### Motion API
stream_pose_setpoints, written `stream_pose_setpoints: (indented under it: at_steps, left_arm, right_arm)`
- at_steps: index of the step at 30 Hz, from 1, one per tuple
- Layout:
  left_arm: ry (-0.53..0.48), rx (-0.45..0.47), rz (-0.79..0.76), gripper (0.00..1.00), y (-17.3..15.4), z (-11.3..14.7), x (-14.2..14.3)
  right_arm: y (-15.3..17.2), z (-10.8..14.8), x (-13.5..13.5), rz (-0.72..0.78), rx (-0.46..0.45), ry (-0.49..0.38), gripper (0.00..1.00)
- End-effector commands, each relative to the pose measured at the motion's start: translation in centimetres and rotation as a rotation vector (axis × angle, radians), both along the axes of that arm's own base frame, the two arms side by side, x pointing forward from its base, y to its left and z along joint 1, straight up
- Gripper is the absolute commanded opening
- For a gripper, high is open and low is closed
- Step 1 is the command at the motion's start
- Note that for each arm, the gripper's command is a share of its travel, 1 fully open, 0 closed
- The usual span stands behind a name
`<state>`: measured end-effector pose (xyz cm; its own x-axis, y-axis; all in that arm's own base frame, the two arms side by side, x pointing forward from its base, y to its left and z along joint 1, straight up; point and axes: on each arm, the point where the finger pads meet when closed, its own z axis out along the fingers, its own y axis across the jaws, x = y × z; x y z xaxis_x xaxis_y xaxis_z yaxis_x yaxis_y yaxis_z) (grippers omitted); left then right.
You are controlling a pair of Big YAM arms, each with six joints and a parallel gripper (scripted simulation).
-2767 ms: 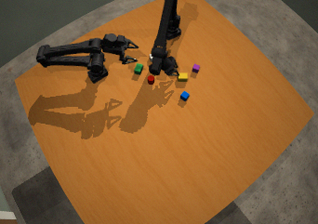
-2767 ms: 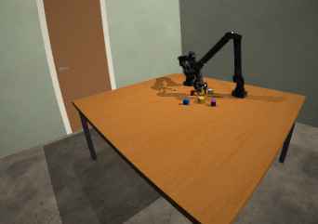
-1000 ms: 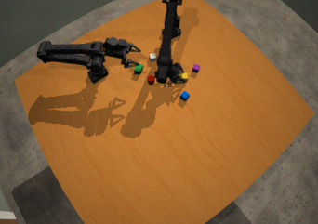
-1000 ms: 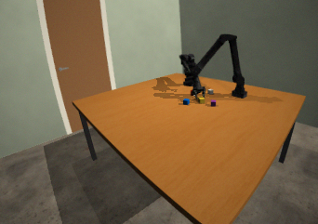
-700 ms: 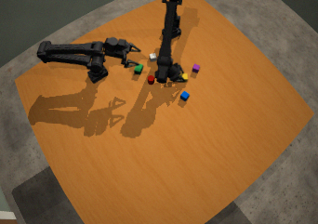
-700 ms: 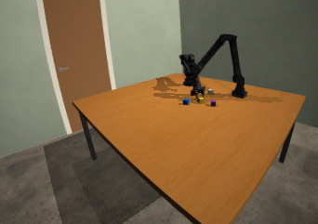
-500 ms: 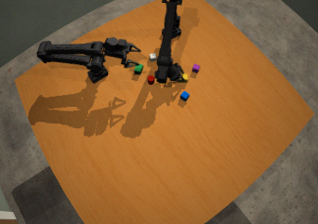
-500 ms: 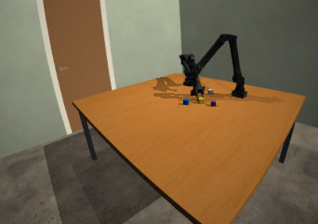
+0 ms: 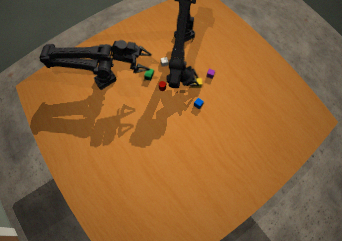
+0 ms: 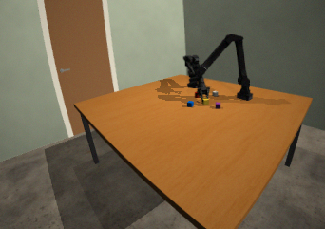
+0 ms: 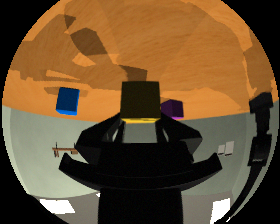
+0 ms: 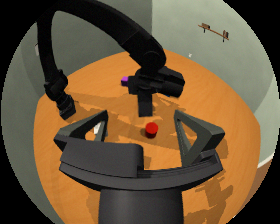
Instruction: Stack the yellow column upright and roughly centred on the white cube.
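Observation:
The yellow column (image 9: 198, 81) stands on the table between the purple and red pieces; it also shows in the exterior view (image 10: 205, 101). My left gripper (image 9: 193, 81) reaches down from the far edge and is shut on the column, which fills the gap between the fingers in the left wrist view (image 11: 140, 101). The white cube (image 9: 164, 60) sits on the table behind the left arm, apart from the column, and shows in the exterior view (image 10: 215, 93). My right gripper (image 9: 142, 56) is open and empty, hovering left of the white cube; its spread fingers show in the right wrist view (image 12: 140, 125).
A green cube (image 9: 148, 73) lies just below the right gripper. A red cylinder (image 9: 162, 85) stands left of the left gripper. A purple cube (image 9: 211, 72) and a blue cube (image 9: 198, 102) lie close to the column. A door stands in the wall beyond the table.

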<state>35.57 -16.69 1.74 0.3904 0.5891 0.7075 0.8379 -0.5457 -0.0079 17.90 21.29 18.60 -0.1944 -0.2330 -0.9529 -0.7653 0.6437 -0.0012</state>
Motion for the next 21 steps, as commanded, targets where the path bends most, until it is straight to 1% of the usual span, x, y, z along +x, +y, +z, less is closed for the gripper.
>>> stream_pose_setpoints:
  at_steps: [1, 4, 5, 6, 8, 9, 11, 13, 16, 18, 21]
  left_arm:
    - [-0.031, -0.028, -0.004, 0.35, -0.9, 3.9, 1.0]
    - [-0.033, -0.029, -0.003, 0.35, -1.0, 5.4, 1.1]
    - [-0.033, -0.029, -0.003, 0.35, -1.0, 5.4, 1.1]
    - [-0.020, -0.017, -0.003, 0.35, -0.9, 4.8, 1.0]
    - [-0.020, -0.017, -0.003, 0.35, -0.9, 4.8, 1.0]
    - [-0.020, -0.017, -0.003, 0.35, -0.9, 4.8, 1.0]
    - [-0.020, -0.017, -0.003, 0.35, -0.9, 4.8, 1.0]
    - [-0.020, -0.017, -0.003, 0.35, -0.9, 4.8, 1.0]
    - [-0.020, -0.017, -0.003, 0.35, -0.9, 4.8, 1.0]
    - [-0.020, -0.017, -0.003, 0.35, -0.9, 4.8, 1.0]
    - [-0.020, -0.017, -0.003, 0.35, -0.9, 4.8, 1.0]
  right_arm:
    - [0.3, 1.5, 0.2, 0.001, 0.026, -0.020, 1.00]
    - [0.3, 1.5, 0.2, 0.001, 0.026, -0.020, 1.00]
    - [0.5, 3.4, 0.2, 0.007, 0.049, -0.035, 1.00]
    - [0.7, 3.6, -0.1, 0.016, 0.046, -0.030, 1.00]
    - [0.7, 3.6, -0.1, 0.016, 0.046, -0.030, 1.00]
    - [0.7, 3.6, -0.4, 0.024, 0.029, -0.012, 1.00]
    - [0.8, 4.6, -1.0, 0.042, 0.015, 0.005, 1.00]
    - [1.0, 6.2, -2.0, 0.072, -0.006, 0.021, 1.00]
    - [0.7, 10.0, -4.5, 0.144, -0.048, 0.052, 1.00]
    - [0.2, 11.2, -6.2, 0.191, -0.095, 0.081, 1.00]
    - [-1.2, 15.0, -8.4, 0.251, -0.121, 0.093, 1.00]
